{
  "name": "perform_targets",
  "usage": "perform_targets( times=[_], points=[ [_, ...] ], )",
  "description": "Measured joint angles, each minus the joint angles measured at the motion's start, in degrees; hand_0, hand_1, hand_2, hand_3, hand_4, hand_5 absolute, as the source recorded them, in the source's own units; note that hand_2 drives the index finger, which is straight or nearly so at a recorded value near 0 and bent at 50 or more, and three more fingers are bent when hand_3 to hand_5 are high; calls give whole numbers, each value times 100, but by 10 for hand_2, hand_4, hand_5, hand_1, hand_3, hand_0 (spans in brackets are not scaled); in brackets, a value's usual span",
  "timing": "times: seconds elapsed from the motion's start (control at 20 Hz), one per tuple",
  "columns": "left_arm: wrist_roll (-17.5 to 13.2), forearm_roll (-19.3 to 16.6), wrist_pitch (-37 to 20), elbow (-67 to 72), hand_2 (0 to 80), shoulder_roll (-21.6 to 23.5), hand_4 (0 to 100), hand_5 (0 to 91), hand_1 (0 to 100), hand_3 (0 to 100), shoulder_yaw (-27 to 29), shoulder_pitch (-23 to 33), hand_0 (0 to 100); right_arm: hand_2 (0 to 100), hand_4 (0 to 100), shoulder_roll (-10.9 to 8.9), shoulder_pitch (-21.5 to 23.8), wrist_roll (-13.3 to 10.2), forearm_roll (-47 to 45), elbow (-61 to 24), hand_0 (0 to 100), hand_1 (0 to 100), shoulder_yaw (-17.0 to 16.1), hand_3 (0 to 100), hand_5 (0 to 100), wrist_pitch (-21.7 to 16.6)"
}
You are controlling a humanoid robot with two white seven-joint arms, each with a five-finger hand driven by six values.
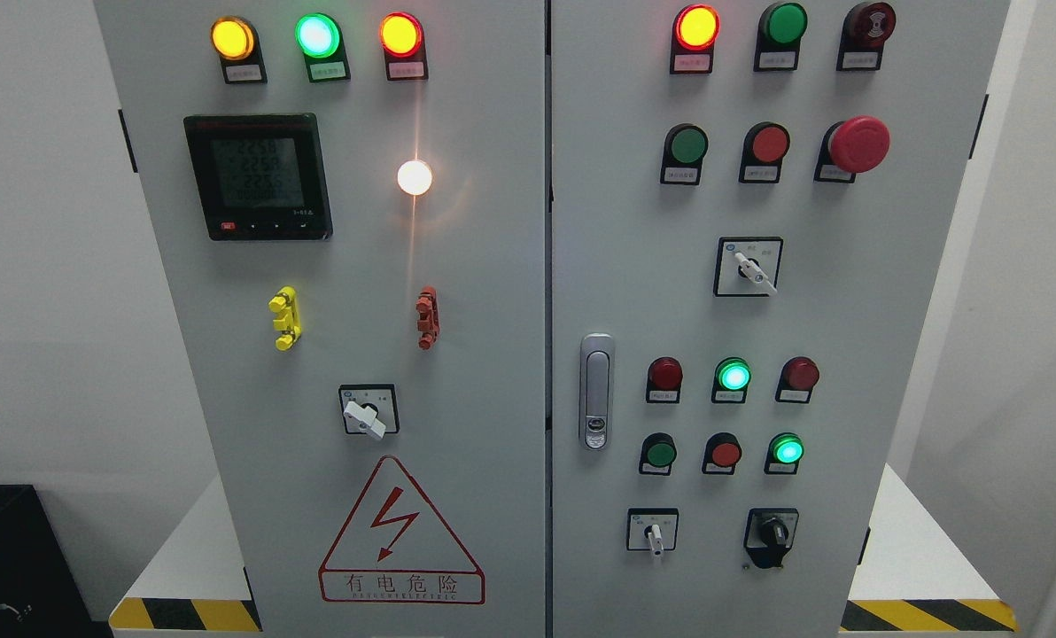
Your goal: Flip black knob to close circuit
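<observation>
The black knob (772, 534) sits at the lower right of the grey cabinet's right door (847, 310), on a black plate. Its pointer stands roughly upright. No robot hand or arm shows anywhere in the head view.
White selector switches sit at the lower left of the knob (653, 534), mid right door (752, 268) and on the left door (366, 415). Lit lamps, push buttons, a red mushroom button (858, 143), a door handle (595, 390) and a meter (258, 175) fill the panels.
</observation>
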Motion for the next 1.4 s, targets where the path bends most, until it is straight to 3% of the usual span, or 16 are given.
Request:
perform_targets(
  times=[0.6, 0.9, 0.95, 1.0, 1.05, 1.1, 1.15, 1.25, 1.3, 1.35, 1.4],
  points=[
    [0, 0, 0, 0, 0, 0, 0, 0, 556, 0, 0, 0, 120, 0, 0, 7, -6, 5, 0, 32, 0, 186, -15, 0, 0, -28],
    [0, 0, 0, 0, 0, 0, 0, 0, 556, 0, 0, 0, 120, 0, 0, 7, -5, 31, 0, -73, 0, 166, -9, 0, 0, -241],
    [0, 0, 0, 0, 0, 0, 0, 0, 556, 0, 0, 0, 120, 0, 30, 7, -3, 31, 0, -124, 0, 160, -5, 74, 2, -274],
    [0, 0, 0, 0, 0, 0, 0, 0, 556, 0, 0, 0, 120, 11, 142, 8, 0, 17, 0, -174, 0, 150, -2, 164, 80, -319],
    [0, 0, 0, 0, 0, 0, 0, 0, 556, 0, 0, 0, 120, 34, 192, 9, 5, 3, 0, -235, 0, 147, 5, 209, 115, -386],
    [0, 0, 0, 0, 0, 0, 0, 0, 556, 0, 0, 0, 120, 118, 326, 10, 9, -27, 0, -300, 0, 142, 10, 324, 218, -436],
    [0, 0, 0, 0, 0, 0, 0, 0, 556, 0, 0, 0, 120, 140, 359, 11, 14, -79, 0, -374, 0, 140, 27, 349, 237, -478],
    [0, 0, 0, 0, 0, 0, 0, 0, 556, 0, 0, 0, 120, 344, 529, 12, 26, -280, 0, -531, 0, 105, 69, 562, 399, -550],
    [0, 0, 0, 0, 0, 0, 0, 0, 556, 0, 0, 0, 120, 367, 549, 13, 33, -420, 0, -619, 0, 95, 100, 591, 418, -603],
    [0, 0, 0, 0, 0, 0, 0, 0, 556, 0, 0, 0, 120, 461, 635, 13, 35, -571, 0, -710, 0, 68, 143, 697, 510, -701],
    [0, 0, 0, 0, 0, 0, 0, 0, 556, 0, 0, 0, 120, 485, 666, 12, 37, -710, 0, -786, 0, 51, 186, 727, 548, -792]
  ],
)
